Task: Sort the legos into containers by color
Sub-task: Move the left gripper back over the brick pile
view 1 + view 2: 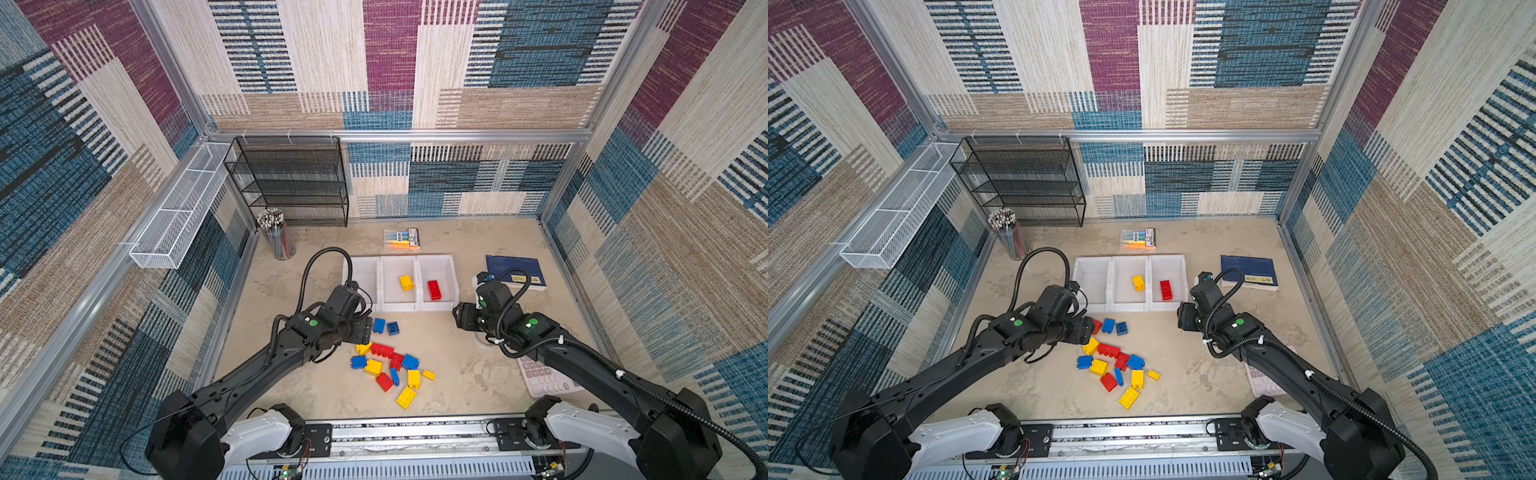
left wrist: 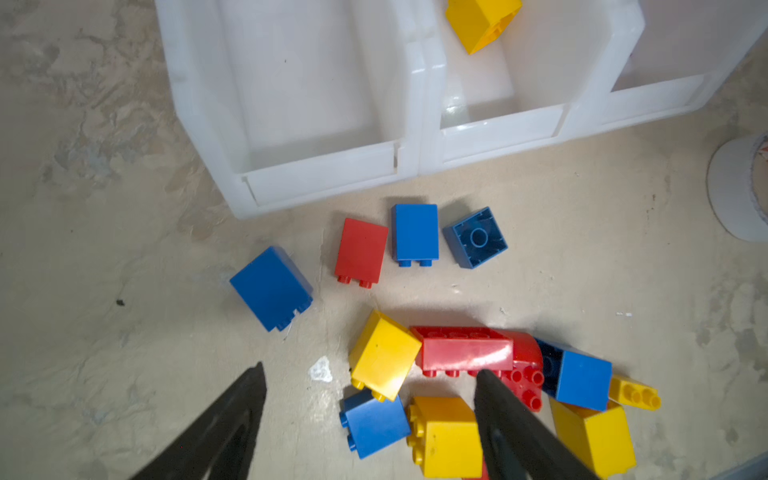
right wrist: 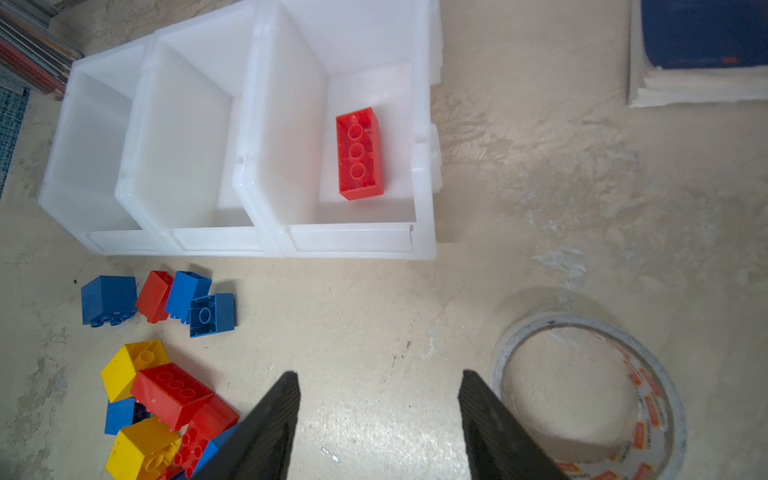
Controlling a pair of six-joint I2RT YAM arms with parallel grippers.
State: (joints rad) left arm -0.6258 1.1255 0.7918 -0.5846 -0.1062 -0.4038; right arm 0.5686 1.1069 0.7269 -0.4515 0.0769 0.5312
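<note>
White plastic containers, three joined in a row, stand on the table. Middle container: one yellow lego lies inside. Container at the right arm's end of the row: one long red lego lies underside up on its floor. The remaining legos lie loose on the table in front of the containers' lowered lips. Four sit just in front of the lips: a blue brick, a red brick and a second blue brick, all on their sides, and a blue square brick underside up. A mixed red, yellow and blue heap lies farther out from the containers, its bricks touching and overlapping. Left hand hangs above the heap's container-side edge; jaws spread wide, nothing between them. Right hand hangs over bare table in front of the container with the red lego; jaws apart, empty. A tape roll lies flat on the table just beside the right hand, out from that container's outer front corner.
</note>
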